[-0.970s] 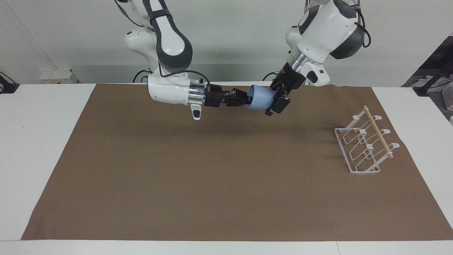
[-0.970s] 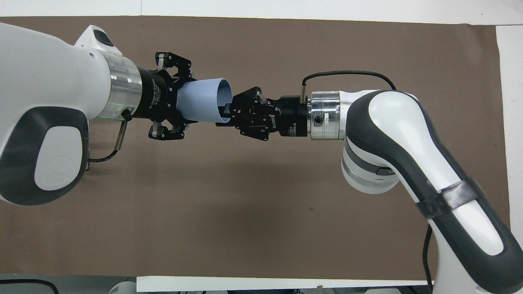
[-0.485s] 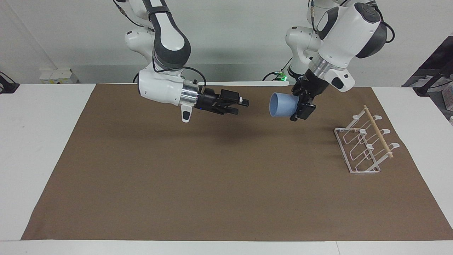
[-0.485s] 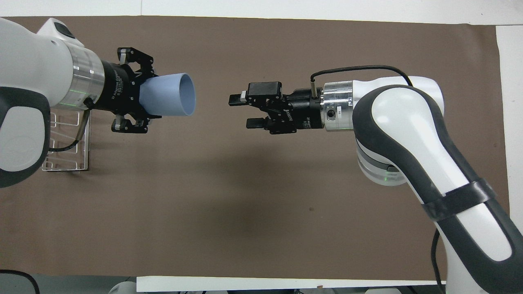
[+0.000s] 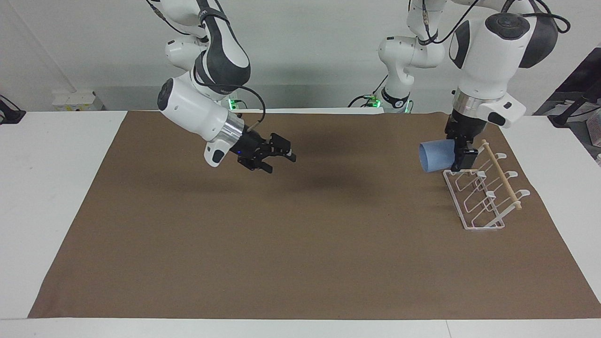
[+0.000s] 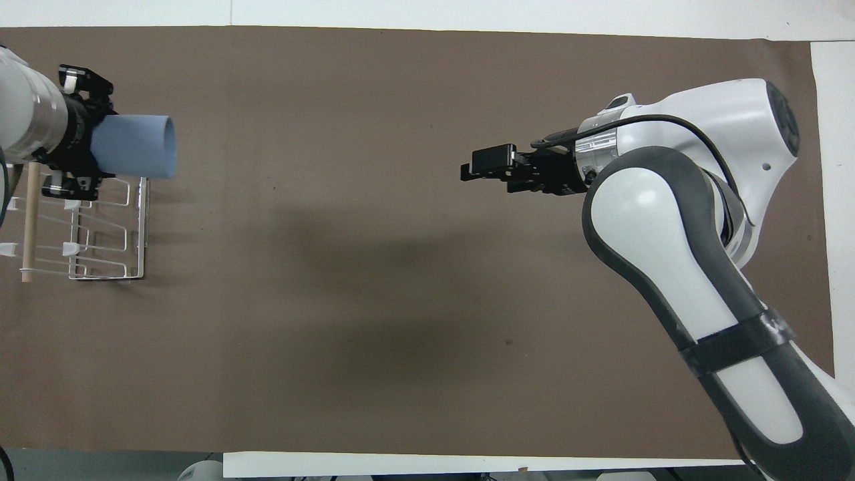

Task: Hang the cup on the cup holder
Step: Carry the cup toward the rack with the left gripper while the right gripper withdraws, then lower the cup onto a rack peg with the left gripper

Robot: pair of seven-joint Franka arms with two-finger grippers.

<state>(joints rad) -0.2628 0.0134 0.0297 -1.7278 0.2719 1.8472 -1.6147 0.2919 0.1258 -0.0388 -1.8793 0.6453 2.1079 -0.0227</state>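
Cup held in the air over the holder's end away from the robots.

The left gripper [image 5: 462, 158] [image 6: 73, 164] has its jaws clenched on the narrow base of the cup [image 5: 434, 157] [image 6: 135, 145], which lies on its side in the air with its open rim turned toward the right arm's end of the tabletop [image 5: 56, 197]. The cup hangs above the end of the holder [image 5: 483, 192] [image 6: 83, 230] that lies farthest from the robots, clear of the prongs and of the wooden dowel [image 5: 501, 174] [image 6: 28, 220]. The holder stands on the brown mat [image 5: 300, 244] [image 6: 401, 300] toward the left arm's end. The right gripper [image 5: 278, 158] [image 6: 475, 171] hovers over the mat well apart from the holder, jaws released and holding nothing.
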